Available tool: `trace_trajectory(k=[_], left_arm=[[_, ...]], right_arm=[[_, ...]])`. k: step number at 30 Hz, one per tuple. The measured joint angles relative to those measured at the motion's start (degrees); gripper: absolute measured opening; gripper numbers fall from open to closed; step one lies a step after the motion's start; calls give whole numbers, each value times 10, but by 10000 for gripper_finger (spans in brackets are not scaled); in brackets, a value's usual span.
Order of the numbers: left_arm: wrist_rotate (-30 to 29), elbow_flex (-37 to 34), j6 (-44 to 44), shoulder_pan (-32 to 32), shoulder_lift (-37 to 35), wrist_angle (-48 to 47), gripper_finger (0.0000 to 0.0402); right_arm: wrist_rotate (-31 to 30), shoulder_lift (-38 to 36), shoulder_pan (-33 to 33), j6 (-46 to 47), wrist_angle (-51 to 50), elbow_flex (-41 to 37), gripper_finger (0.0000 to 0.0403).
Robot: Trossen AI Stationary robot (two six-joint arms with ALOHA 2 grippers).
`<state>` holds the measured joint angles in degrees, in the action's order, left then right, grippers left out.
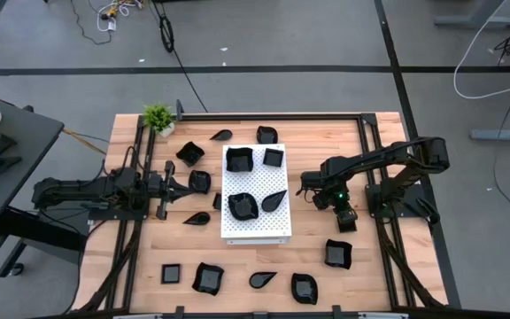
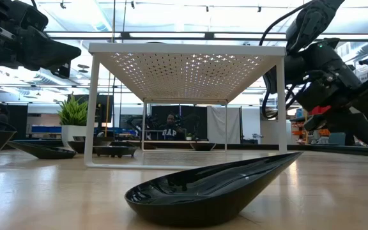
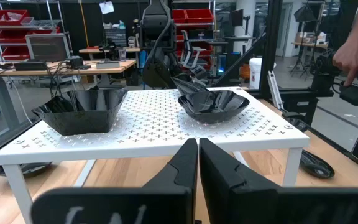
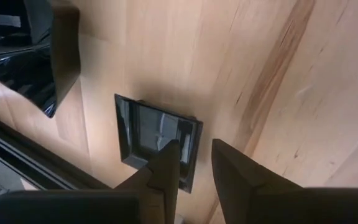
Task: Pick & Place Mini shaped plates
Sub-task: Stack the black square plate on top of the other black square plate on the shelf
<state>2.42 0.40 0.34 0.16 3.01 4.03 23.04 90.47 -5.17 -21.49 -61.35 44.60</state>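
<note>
Currently the right claw [image 4: 194, 149] hangs fingers-down over the light wooden worktop [image 1: 317, 133], on the right side just off the large white perforated rectangular board [image 1: 255, 229]. Its two dark fingers stand apart, gripping nothing. A small glossy black square mini plate [image 4: 145, 127] lies flat on the worktop directly under it. One finger sits over the plate's inside near one edge and the other over bare wood just outside it, so that rim lies between the fingers; contact cannot be told. In the high view this plate is mostly hidden under the right claw [image 1: 347, 221]. A larger glossy black wavy-edged dish [image 1: 338, 253] lies near it, toward the front edge, apart from the claw. The left claw [image 1: 184, 184] is at the board's left side, level and pointing at the board, fingers pressed together and empty [image 3: 197, 146]. On the board sit four black dishes: a deep square one [image 1: 239, 159], a small square one [image 1: 274, 158], a wavy one [image 1: 243, 206] and a teardrop one [image 1: 274, 201]. More black mini plates are scattered on the worktop around the board, including a teardrop one [image 2: 216, 188] close to the low camera. A small green potted plant [image 1: 158, 116] stands at the far left corner.
</note>
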Motion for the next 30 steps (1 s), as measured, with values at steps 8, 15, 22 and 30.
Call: trace_trajectory(k=[8,15,22,30], left_arm=[[0,0,0,0,0,0,21],[0,0,0,0,0,0,21],[0,0,0,0,0,0,21],[0,0,0,0,0,0,21]], right_arm=[[5,4,11,-17,4,-10,98],[1,19,19,-15,9,-10,98],[-12,35,19,-8,14,-10,98],[-11,35,19,-6,14,-10,90]])
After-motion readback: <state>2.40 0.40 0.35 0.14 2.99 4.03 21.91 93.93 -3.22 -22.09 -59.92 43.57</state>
